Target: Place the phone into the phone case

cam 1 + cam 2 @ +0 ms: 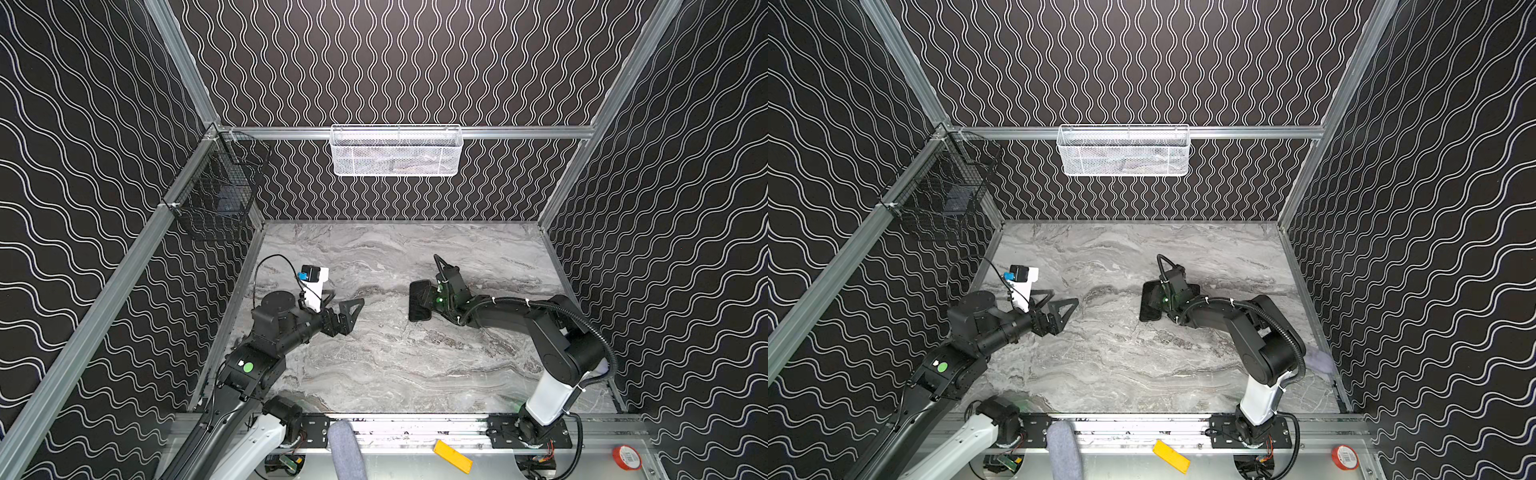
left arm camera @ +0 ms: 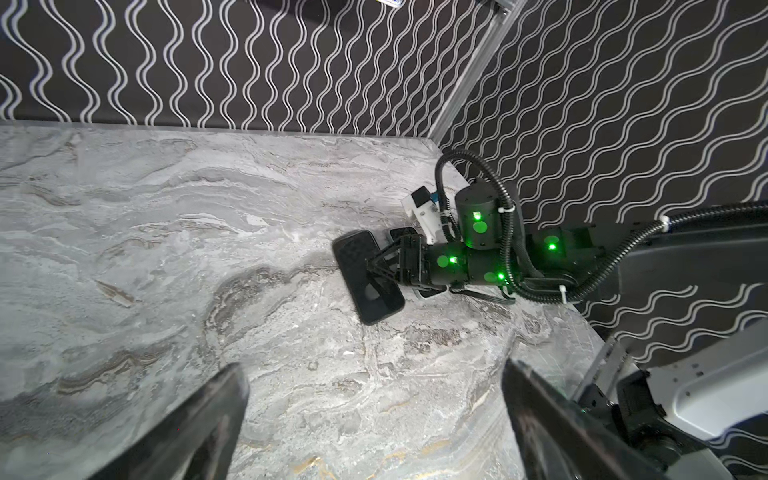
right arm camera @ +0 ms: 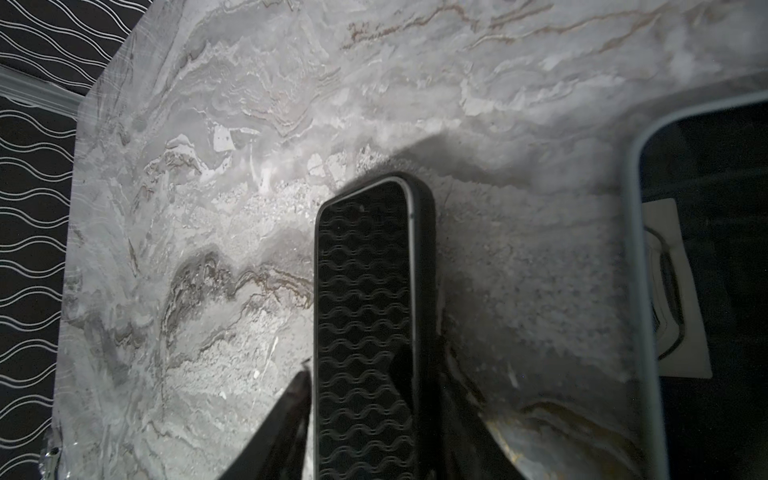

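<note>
Marble table: the phone, inside its phone case, lies between the fingers of your right pincer; if it grips, I cannot tell. Your left pincer, well apart, stands wide.

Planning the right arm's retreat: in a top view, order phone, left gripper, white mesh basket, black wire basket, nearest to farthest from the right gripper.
1. phone, beneath the right gripper.
2. left gripper, on the table's left.
3. white mesh basket, on the back rail.
4. black wire basket, in the back-left corner.
</note>
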